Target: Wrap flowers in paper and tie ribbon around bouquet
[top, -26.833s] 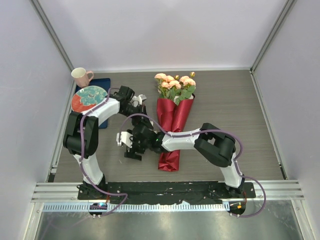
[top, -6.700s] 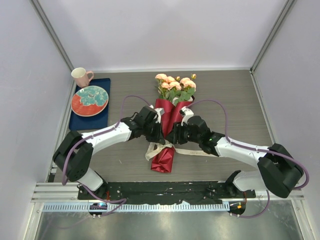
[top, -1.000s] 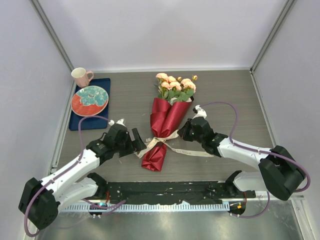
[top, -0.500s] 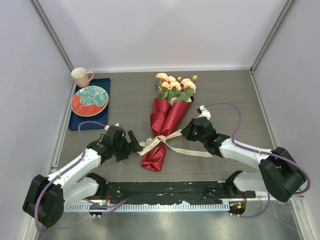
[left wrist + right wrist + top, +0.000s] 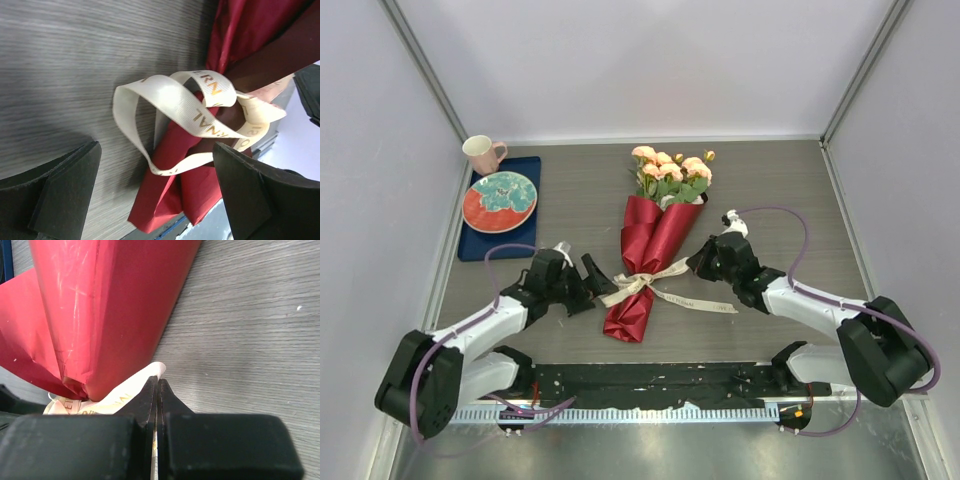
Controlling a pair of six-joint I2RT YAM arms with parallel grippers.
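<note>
Left gripper (image 5: 592,285) hovering with jaws spread wide just beside ribbon (image 5: 641,281) loop, touching nothing. Right gripper (image 5: 699,262) pressing fingers together on ribbon tail at cone's right side. Wrapping looking done: red paper (image 5: 628,318) forming cone around stems. Ribbon circling cone's narrow waist, apparently knotted, gold lettering showing, one loop standing up, second tail trailing right across table (image 5: 780,190). Bouquet (image 5: 660,222) lying mid-table between grippers, peach roses (image 5: 670,168) pointing toward far wall. Likely remaining: releasing tail, tidying bow.
</note>
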